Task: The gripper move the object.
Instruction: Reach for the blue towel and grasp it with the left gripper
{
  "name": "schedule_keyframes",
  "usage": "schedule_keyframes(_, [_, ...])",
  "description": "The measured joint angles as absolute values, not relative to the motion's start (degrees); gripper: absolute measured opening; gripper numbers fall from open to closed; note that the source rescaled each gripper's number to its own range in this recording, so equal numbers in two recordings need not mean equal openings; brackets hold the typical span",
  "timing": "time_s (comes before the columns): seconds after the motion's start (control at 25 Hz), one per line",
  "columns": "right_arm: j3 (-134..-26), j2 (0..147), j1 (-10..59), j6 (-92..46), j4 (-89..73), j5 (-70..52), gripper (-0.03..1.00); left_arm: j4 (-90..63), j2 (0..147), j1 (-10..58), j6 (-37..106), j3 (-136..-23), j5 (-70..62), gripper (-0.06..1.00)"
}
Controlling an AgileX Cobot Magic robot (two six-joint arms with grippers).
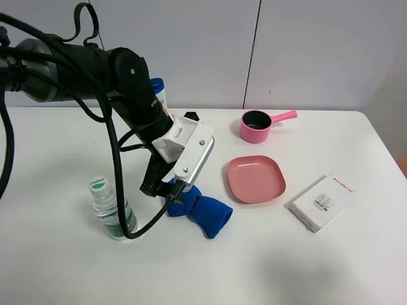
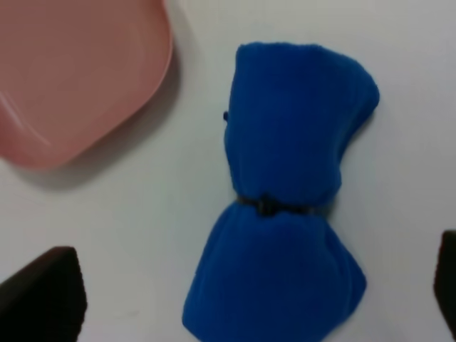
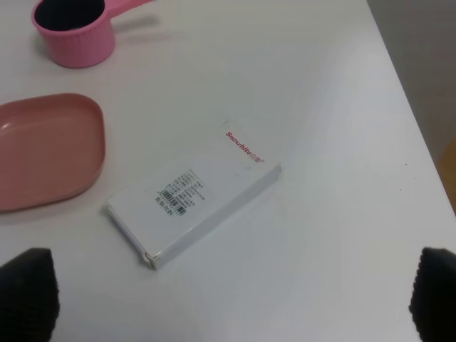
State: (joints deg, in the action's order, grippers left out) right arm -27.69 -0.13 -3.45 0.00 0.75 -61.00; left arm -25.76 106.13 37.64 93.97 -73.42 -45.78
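The royal-blue cloth bundle lies on the white table, pinched in the middle into two lobes, just left of the pink plate. My left gripper, black with a white mounting block, hovers over the bundle's left lobe. In the left wrist view the bundle sits between the spread fingertips, untouched; the left gripper is open. My right gripper is open and empty above bare table near a white box; it does not show in the exterior view.
A clear water bottle stands close to the left of the left arm. A blue-capped white bottle stands behind the arm. A pink handled cup stands behind the plate. The white box lies right of the plate.
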Motion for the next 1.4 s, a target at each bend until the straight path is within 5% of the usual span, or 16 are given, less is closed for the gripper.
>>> schedule_keyframes(1.28, [-27.69, -0.13, -3.45, 0.75, 0.91, -61.0, 1.0, -27.39, 122.38, 38.03, 100.5, -73.45, -38.46, 1.0])
schedule_keyframes(1.4, [-27.69, -0.13, -3.45, 0.75, 0.96, -61.0, 1.0, -27.52, 122.38, 38.03, 98.7, -73.45, -37.79, 0.8])
